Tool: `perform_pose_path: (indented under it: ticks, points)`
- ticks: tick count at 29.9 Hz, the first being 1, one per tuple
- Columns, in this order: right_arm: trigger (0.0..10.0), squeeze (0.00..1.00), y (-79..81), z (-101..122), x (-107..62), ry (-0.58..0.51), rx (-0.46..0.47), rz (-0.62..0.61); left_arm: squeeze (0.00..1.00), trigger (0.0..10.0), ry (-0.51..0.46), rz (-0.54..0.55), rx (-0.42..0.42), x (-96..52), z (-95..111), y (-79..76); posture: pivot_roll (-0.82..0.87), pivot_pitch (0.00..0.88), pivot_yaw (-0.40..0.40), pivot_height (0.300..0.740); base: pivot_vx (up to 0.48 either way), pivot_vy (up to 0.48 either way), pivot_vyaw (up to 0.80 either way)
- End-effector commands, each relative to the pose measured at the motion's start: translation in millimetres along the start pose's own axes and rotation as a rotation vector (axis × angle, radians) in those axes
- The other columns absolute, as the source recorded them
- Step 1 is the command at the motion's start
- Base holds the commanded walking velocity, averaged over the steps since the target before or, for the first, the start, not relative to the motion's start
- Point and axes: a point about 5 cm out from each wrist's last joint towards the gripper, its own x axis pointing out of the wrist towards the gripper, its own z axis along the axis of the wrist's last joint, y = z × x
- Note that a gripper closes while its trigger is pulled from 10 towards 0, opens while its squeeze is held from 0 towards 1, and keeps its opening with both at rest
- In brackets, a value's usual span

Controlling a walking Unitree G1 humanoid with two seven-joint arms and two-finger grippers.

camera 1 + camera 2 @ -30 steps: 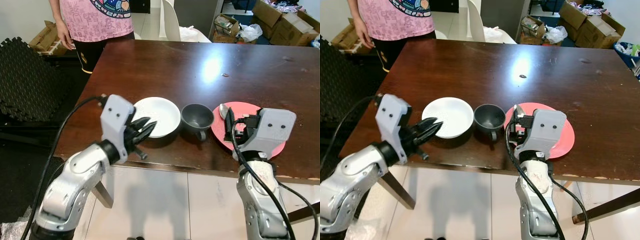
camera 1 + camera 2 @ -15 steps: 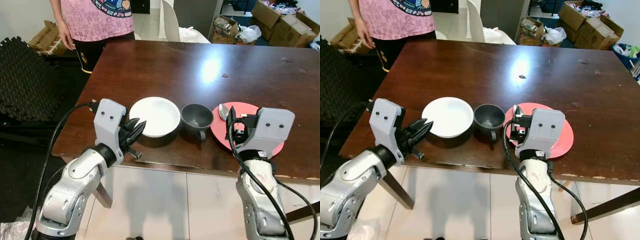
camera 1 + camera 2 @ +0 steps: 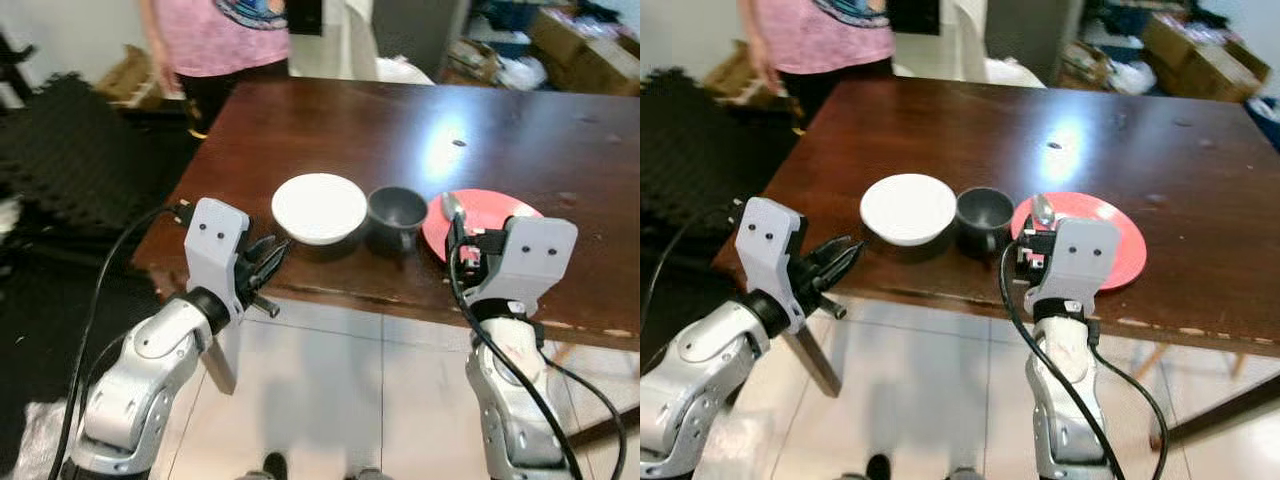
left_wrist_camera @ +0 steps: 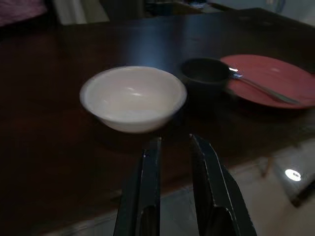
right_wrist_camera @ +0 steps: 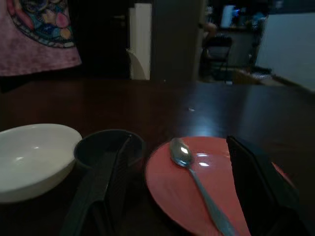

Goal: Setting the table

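A white bowl (image 3: 320,208), a dark mug (image 3: 397,210) and a red plate (image 3: 495,212) stand in a row near the front edge of the dark wooden table (image 3: 400,120). A metal spoon (image 3: 452,207) lies on the plate's left part. My left gripper (image 3: 265,256) hovers open, off the table's front edge, in front and left of the bowl, with nothing between its fingers (image 4: 150,172). My right gripper (image 3: 462,246) is held wide open at the front edge, facing the plate and mug, and holds nothing.
A person in a pink shirt (image 3: 215,35) stands at the table's far left corner. Black foam mats (image 3: 70,150) lie to the left. A white chair (image 3: 350,40) and cardboard boxes (image 3: 580,45) stand behind the table. Tiled floor (image 3: 340,400) is below me.
The whole view has shifted back from the table. My left gripper has drawn away from the bowl to just off the front edge. The right gripper has also shifted a little.
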Motion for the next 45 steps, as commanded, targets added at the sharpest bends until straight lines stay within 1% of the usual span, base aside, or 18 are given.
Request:
perform_pose_path:
  ticks: [1,25,30,37,45]
  points:
    - [10.0,0.00,0.2,-3.7,-1.8,0.011,-0.005,0.001,0.00,10.0,-0.001,0.006,0.009,-1.3,0.7,1.3,-0.05,0.065,0.053,0.740,-0.296,0.000,0.00]
    - [10.0,0.00,0.1,-7.3,-1.7,0.023,0.001,0.001,0.00,10.0,-0.004,0.013,0.009,-0.5,0.7,2.2,-0.04,0.065,0.053,0.740,-0.272,0.000,0.00]
    - [10.0,0.00,-1.2,-10.3,-1.5,0.044,0.013,-0.008,0.00,10.0,0.003,0.021,0.013,0.1,-0.4,2.9,-0.04,0.066,0.053,0.740,0.000,0.000,0.00]
    - [10.0,0.00,-5.8,-16.3,-1.0,0.083,0.047,-0.038,0.00,10.0,0.016,0.023,0.009,-1.2,-3.1,3.0,-0.04,0.068,0.054,0.740,0.000,0.000,-0.80]
    - [10.0,0.00,-8.2,-20.6,-1.0,0.104,0.049,-0.051,0.00,10.0,0.026,0.031,0.003,-2.4,-6.2,4.3,-0.04,0.069,0.055,0.740,0.000,0.000,-0.80]
